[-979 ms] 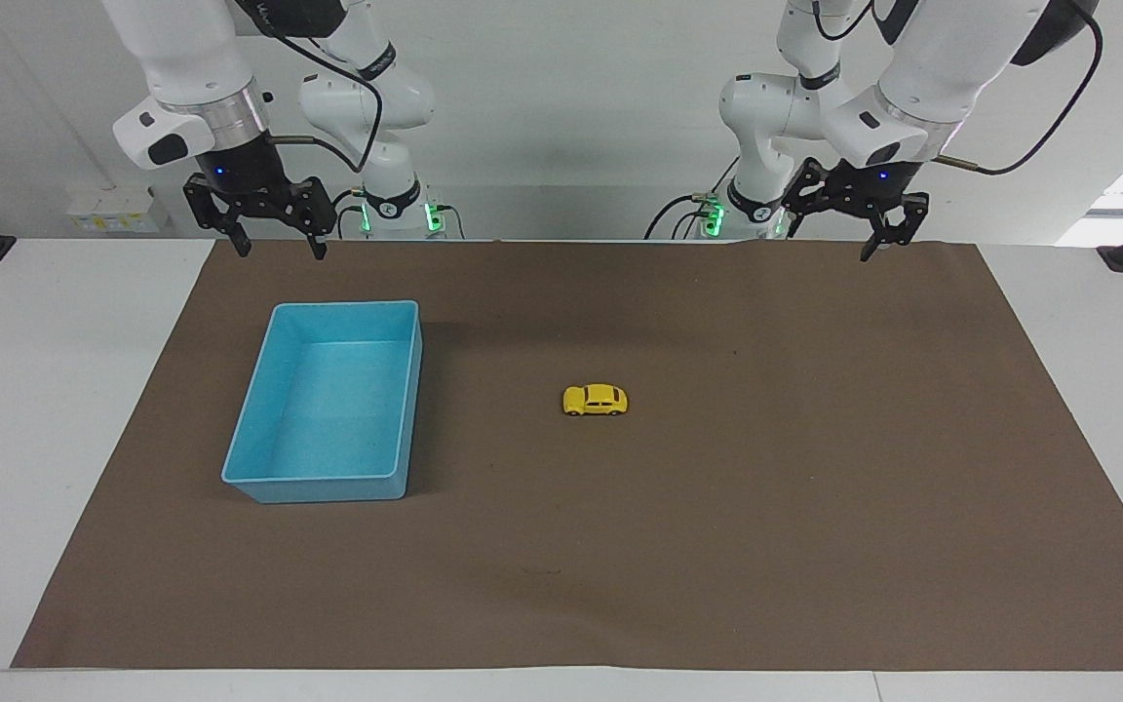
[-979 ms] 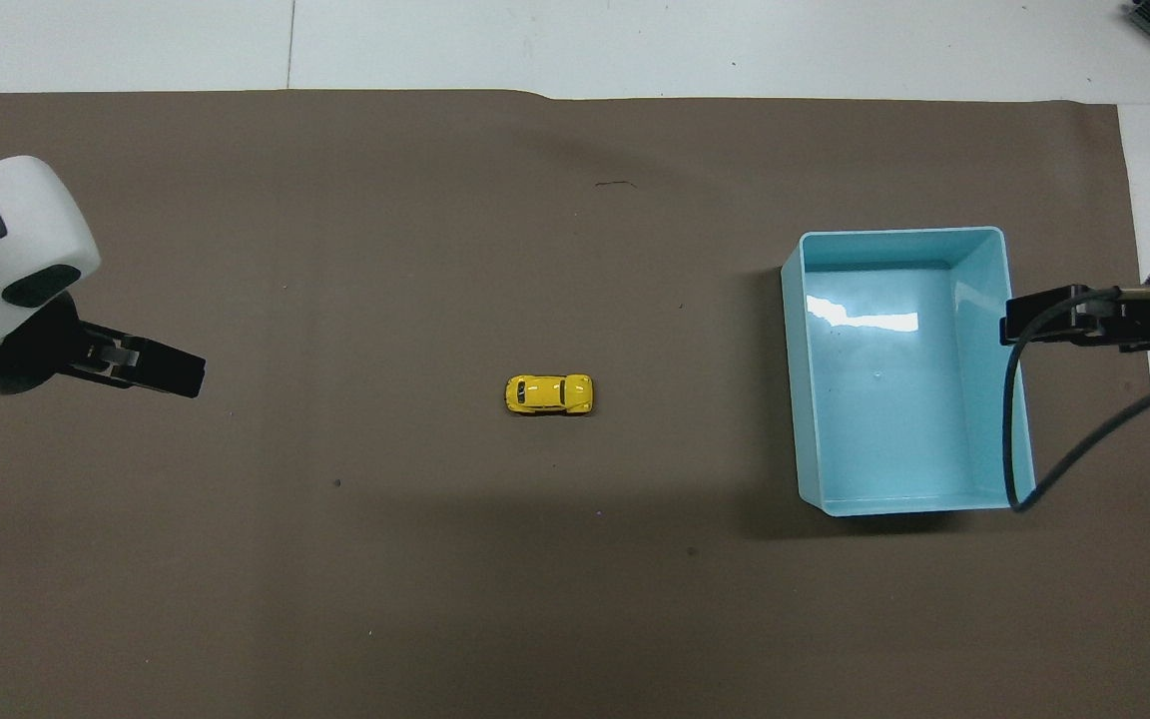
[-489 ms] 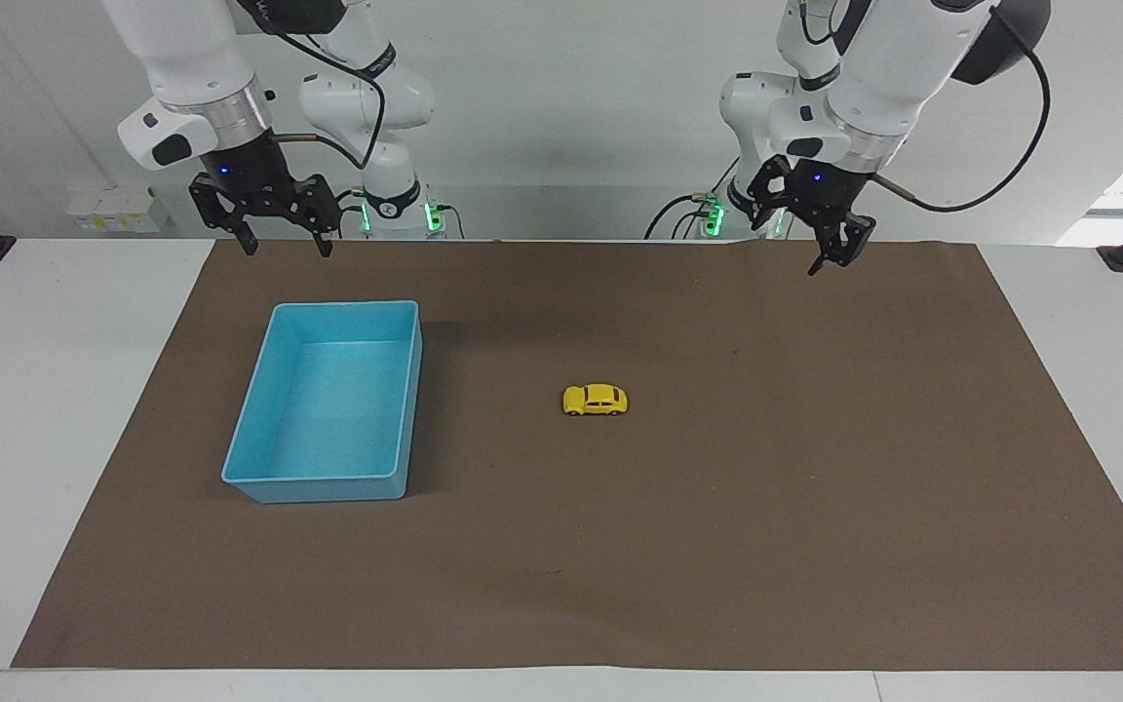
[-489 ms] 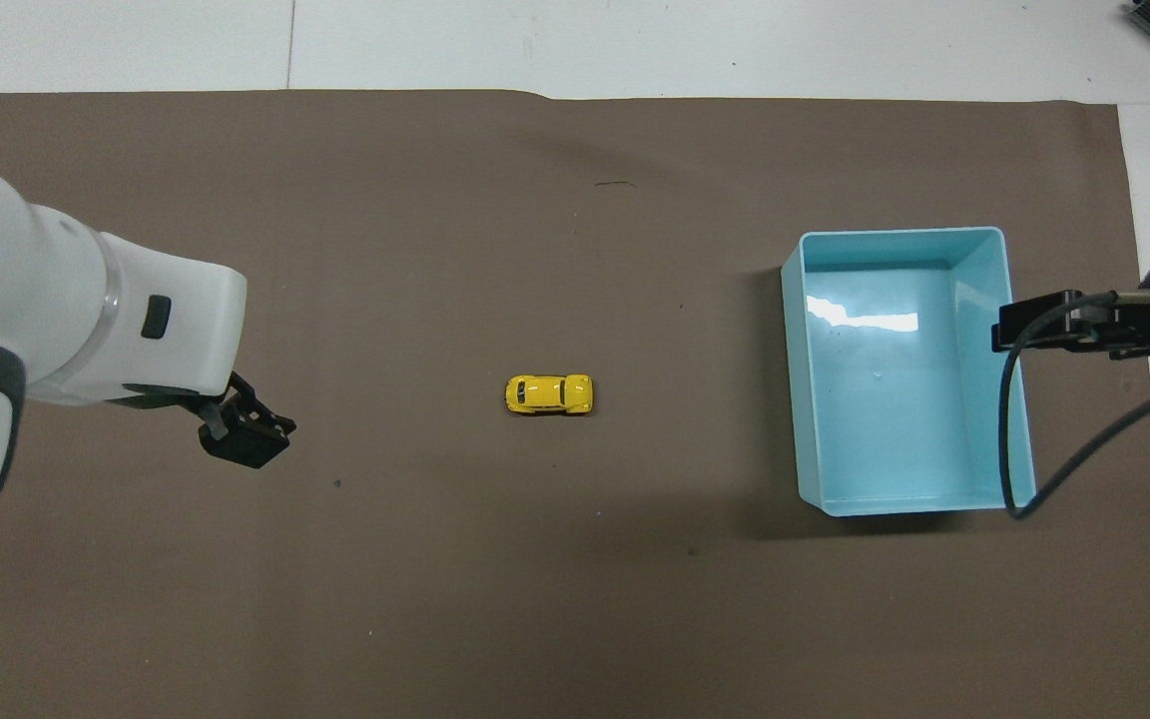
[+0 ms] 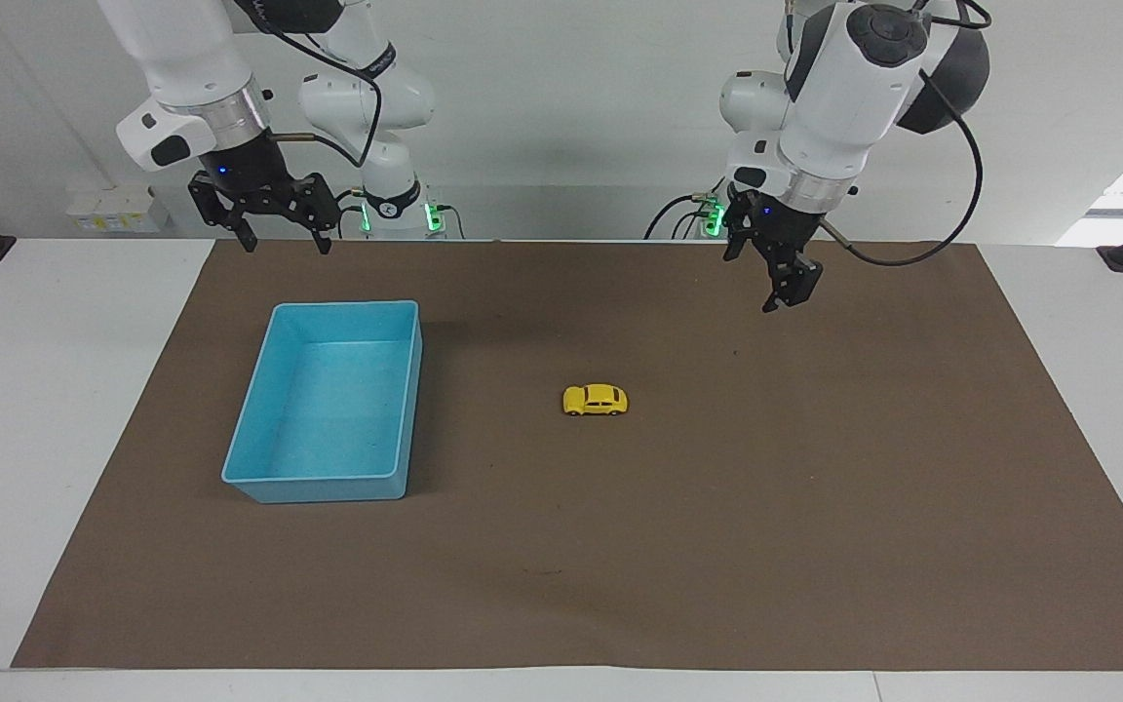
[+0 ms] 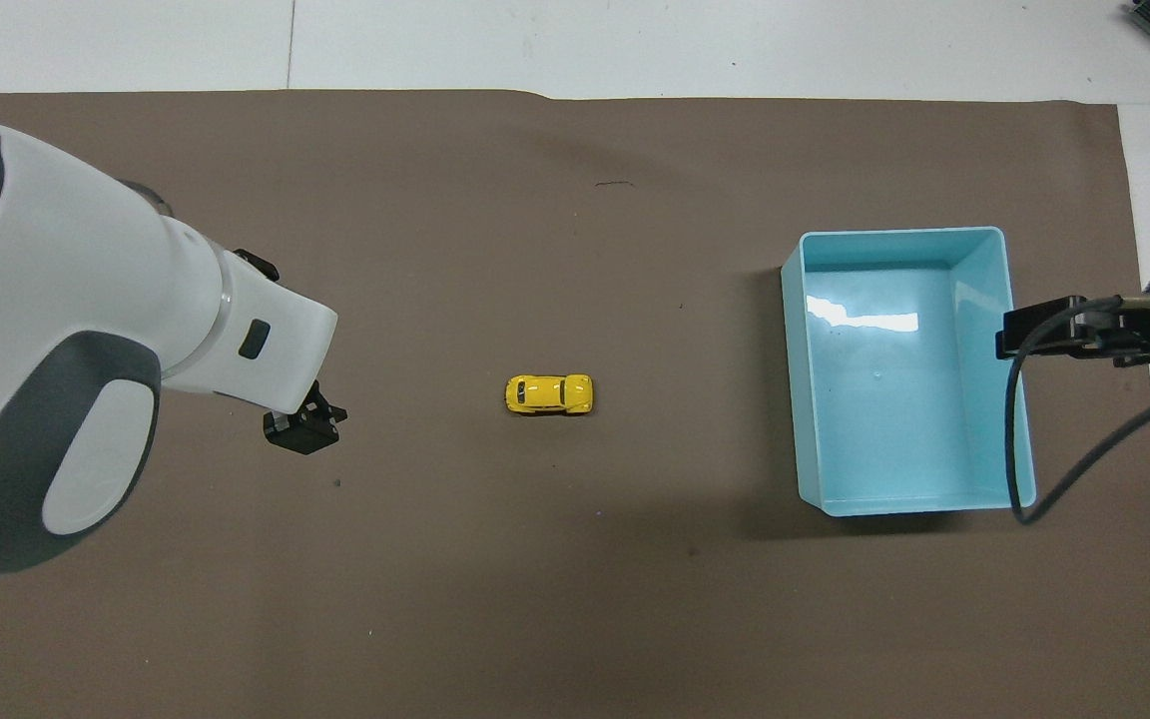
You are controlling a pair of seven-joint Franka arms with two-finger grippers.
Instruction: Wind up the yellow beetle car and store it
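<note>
Facing view: the tiny bright yellow beetle-shaped toy car (image 5: 595, 400) sits mid-mat, untouched. The left gripper (image 5: 782, 300) hangs over the mat, empty, jaws wide. It looks like the approach step; next comes lowering onto the car. The right gripper (image 5: 281, 242) waits, spread, above the mat's edge near the light blue plastic bin (image 5: 331, 402). Overhead view: car (image 6: 549, 393) between left gripper (image 6: 303, 432) and bin (image 6: 909, 371), apart from both.

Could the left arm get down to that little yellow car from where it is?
Probably yes. The left gripper hangs open above bare mat, and nothing stands between it and the yellow beetle car; the blue bin sits toward the right arm's end.
</note>
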